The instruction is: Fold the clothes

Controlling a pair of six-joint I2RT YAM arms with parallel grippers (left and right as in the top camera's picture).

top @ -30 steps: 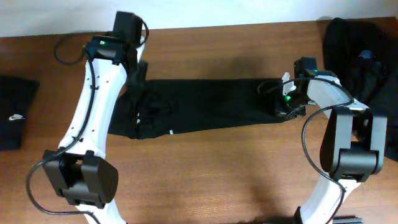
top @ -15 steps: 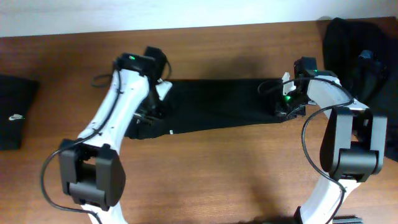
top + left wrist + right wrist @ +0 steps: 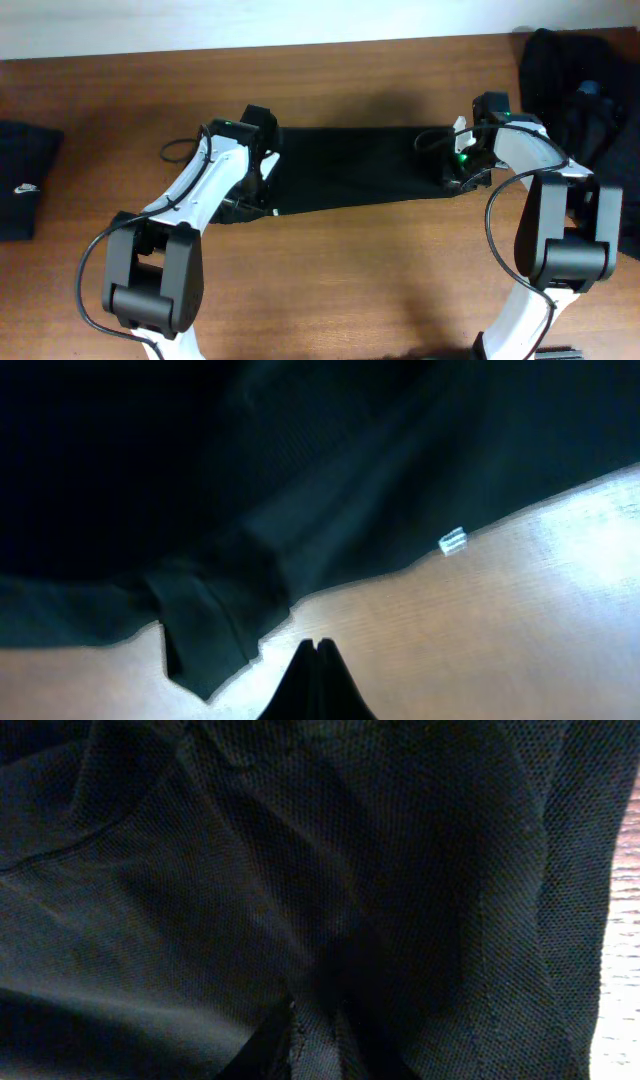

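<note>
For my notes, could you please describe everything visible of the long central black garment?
The black garment of soft meshed fabric lies as a long, creased band on the wooden table, a small white tag at its near edge. The right gripper pinches its right end; the shut left gripper is beside its left end.

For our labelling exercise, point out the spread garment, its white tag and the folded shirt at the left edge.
Garment (image 3: 350,168): overhead view, middle of the cloth.
Tag (image 3: 452,541): left wrist view, on the tag itself, by the garment's edge.
Folded shirt (image 3: 28,165): overhead view, middle of its visible cloth.
</note>
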